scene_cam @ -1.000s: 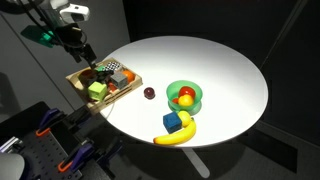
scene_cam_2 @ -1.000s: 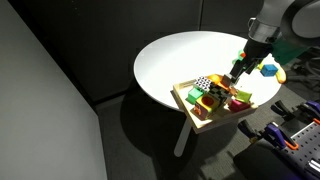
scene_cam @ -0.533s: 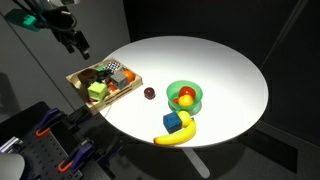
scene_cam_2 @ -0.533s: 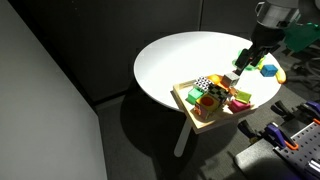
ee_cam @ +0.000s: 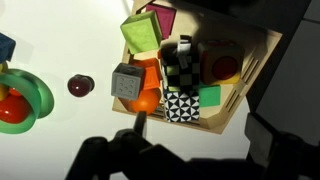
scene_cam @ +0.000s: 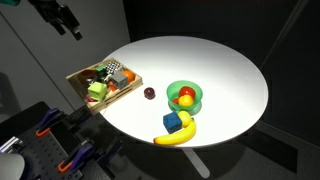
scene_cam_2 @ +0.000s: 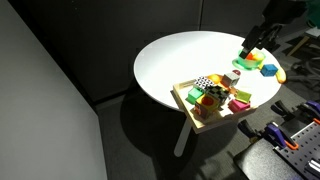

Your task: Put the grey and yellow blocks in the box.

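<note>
The box [ee_cam: 262, 58], a shallow light-wood tray, lies full of toys at the table's edge and shows in both exterior views [scene_cam: 82, 72] [scene_cam_2: 186, 104]. In it, the grey cube [ee_cam: 128, 82] rests on top of orange pieces at one end. The yellow-green block [ee_cam: 142, 33] [scene_cam: 97, 90] sits beside it. A black-and-white checkered piece [ee_cam: 180, 96] lies in the middle. My gripper [ee_cam: 200, 128] [scene_cam: 63, 20] hangs open and empty, high above and off to one side of the box, touching nothing. It also shows in an exterior view as the gripper [scene_cam_2: 254, 43].
A round green bowl [scene_cam: 196, 97] with red and orange fruit stands mid-table. A small dark red ball [scene_cam: 149, 93] lies between bowl and box. A blue cube [scene_cam: 173, 122] and a yellow banana [scene_cam: 177, 136] lie near the front rim. Black floor surrounds the round white table [scene_cam: 220, 70].
The gripper has lifted from just above the box, up and away from the table. Its jaws stayed open. The toys in the box have not moved.
</note>
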You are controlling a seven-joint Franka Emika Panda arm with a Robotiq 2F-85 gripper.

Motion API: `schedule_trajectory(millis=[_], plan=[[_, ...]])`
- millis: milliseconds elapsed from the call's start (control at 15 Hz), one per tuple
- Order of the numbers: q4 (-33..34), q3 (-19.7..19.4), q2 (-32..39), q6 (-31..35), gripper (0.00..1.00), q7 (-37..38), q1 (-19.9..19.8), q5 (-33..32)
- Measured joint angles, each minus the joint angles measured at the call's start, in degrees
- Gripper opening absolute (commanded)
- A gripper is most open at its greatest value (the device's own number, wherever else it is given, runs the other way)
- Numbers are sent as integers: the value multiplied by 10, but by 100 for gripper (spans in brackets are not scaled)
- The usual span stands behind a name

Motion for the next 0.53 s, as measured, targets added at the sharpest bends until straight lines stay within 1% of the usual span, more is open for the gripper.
schedule_trajectory(millis=[267,533], plan=[[1,2,-35,-16,100,9,2,0],[8,2,-60,-59,100,16,4,10]])
